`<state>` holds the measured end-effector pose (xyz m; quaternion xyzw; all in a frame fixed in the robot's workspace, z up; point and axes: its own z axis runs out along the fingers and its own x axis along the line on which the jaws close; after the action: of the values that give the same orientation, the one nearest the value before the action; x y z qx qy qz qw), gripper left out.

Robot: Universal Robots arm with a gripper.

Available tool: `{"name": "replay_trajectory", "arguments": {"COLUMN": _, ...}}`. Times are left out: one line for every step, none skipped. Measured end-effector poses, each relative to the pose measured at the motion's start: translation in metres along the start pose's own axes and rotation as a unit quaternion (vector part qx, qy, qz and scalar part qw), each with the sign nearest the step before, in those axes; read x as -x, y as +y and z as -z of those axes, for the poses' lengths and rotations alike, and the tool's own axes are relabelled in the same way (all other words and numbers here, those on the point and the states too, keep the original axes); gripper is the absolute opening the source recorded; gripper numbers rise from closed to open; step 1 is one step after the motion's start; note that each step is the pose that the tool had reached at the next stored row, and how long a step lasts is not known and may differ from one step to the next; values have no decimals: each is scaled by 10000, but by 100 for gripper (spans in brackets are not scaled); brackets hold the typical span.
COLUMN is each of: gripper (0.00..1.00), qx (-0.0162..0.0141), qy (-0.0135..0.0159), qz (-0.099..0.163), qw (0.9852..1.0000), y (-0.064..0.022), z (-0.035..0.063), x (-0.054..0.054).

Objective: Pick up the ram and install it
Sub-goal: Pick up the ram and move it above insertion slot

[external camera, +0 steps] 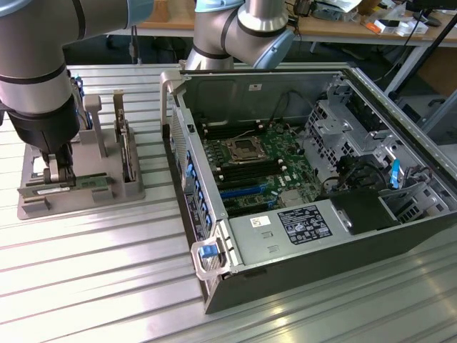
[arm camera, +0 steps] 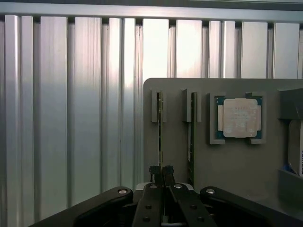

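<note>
The ram [arm camera: 161, 127] is a thin green stick seen edge-on, standing in a slot of the grey holder [arm camera: 246, 170]. My gripper [arm camera: 162, 171] is down over it, fingers [arm camera: 155, 171] pressed together on its middle. In the exterior view the gripper [external camera: 58, 174] sits low at the holder [external camera: 36, 207] on the exterior view's left, and the ram [external camera: 86, 184] shows as a green strip along the holder's front. The open computer case [external camera: 400, 236] lies to the exterior view's right, its motherboard [external camera: 250, 161] and memory slots [external camera: 241, 174] exposed.
A second green stick [arm camera: 191, 137] stands in the neighbouring slot. A square silvery processor chip [arm camera: 239, 118] rests in a pocket of the holder, and a hard drive [arm camera: 295, 146] stands beside it. Everything sits on a ribbed aluminium table [external camera: 107, 286]. Upright holder posts [external camera: 93, 121] rise close to the arm.
</note>
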<state>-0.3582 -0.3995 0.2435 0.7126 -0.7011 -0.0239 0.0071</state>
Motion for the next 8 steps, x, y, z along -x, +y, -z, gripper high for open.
{"name": "replay_trajectory", "arguments": {"gripper": 12, "qx": 0, "qy": 0, "qz": 0, "qw": 10000, "y": 0, "z": 3, "x": 0}}
{"name": "replay_trajectory", "arguments": {"gripper": 12, "qx": 0, "qy": 0, "qz": 0, "qw": 10000, "y": 0, "z": 5, "x": 0}}
{"name": "replay_trajectory", "arguments": {"gripper": 12, "qx": 0, "qy": 0, "qz": 0, "qw": 10000, "y": 0, "z": 9, "x": 0}}
{"name": "replay_trajectory", "arguments": {"gripper": 12, "qx": 0, "qy": 0, "qz": 0, "qw": 10000, "y": 0, "z": 12, "x": 0}}
{"name": "replay_trajectory", "arguments": {"gripper": 12, "qx": 0, "qy": 0, "qz": 0, "qw": 10000, "y": 1, "z": 14, "x": 0}}
{"name": "replay_trajectory", "arguments": {"gripper": 12, "qx": 0, "qy": 0, "qz": 0, "qw": 10000, "y": 1, "z": 16, "x": 0}}
{"name": "replay_trajectory", "arguments": {"gripper": 12, "qx": 0, "qy": 0, "qz": 0, "qw": 10000, "y": 1, "z": 18, "x": 0}}
{"name": "replay_trajectory", "arguments": {"gripper": 12, "qx": 0, "qy": 0, "qz": 0, "qw": 10000, "y": 1, "z": 22, "x": 1}}
